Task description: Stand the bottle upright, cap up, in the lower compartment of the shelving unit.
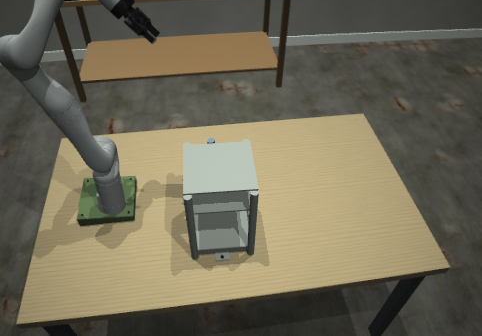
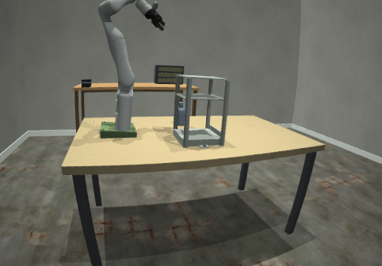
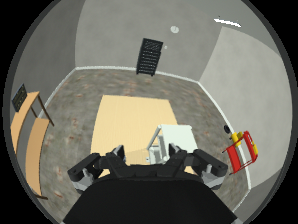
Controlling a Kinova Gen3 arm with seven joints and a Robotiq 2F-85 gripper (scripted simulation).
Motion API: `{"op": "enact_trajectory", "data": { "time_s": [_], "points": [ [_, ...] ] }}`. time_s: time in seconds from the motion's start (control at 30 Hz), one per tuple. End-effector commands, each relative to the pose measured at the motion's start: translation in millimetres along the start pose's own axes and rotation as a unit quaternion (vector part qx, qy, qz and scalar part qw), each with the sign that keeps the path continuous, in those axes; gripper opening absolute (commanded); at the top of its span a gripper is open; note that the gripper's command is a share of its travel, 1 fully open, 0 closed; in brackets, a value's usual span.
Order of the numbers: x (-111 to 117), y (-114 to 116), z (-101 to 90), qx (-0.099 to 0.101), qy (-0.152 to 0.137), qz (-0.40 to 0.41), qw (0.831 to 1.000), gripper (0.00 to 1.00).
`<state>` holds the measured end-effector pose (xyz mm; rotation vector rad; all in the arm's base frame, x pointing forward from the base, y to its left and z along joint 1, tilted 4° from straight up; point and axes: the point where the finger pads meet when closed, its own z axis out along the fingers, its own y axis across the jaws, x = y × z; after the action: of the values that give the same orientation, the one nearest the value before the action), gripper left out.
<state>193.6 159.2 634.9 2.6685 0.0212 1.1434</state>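
Observation:
The grey shelving unit (image 1: pixel 220 196) stands on the wooden table, its open front toward the table's near edge; it also shows in the exterior view (image 2: pixel 201 111) and far below in the wrist view (image 3: pixel 169 144). The blue-grey bottle (image 2: pixel 181 114) stands upright on the table just behind the unit; only its cap (image 1: pixel 211 141) shows over the unit's top in the top view. The lower compartment (image 1: pixel 221 231) is empty. My gripper (image 1: pixel 150 32) (image 2: pixel 161 24) is open and empty, high in the air above and behind the table's left part.
The arm's green base (image 1: pixel 107 200) sits on the table's left side. A wooden side table (image 1: pixel 175 29) with a lower shelf stands behind, holding a small black box (image 2: pixel 86 82) and a dark panel (image 2: pixel 169 74). A red and yellow object (image 3: pixel 241 151) stands by the wall.

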Motion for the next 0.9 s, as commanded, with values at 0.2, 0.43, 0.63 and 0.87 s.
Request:
{"op": "enact_trajectory", "data": {
  "time_s": [0.2,0.43,0.63,0.87],
  "points": [
    [-2,-5,-3.7,-0.023,0.006,0.022,0.999,0.81],
    [-2,-5,-3.7,-0.023,0.006,0.022,0.999,0.81],
    [-5,-12,-7.0,-0.037,0.013,0.039,0.998,0.81],
    [-5,-12,-7.0,-0.037,0.013,0.039,0.998,0.81]
  ]
}}
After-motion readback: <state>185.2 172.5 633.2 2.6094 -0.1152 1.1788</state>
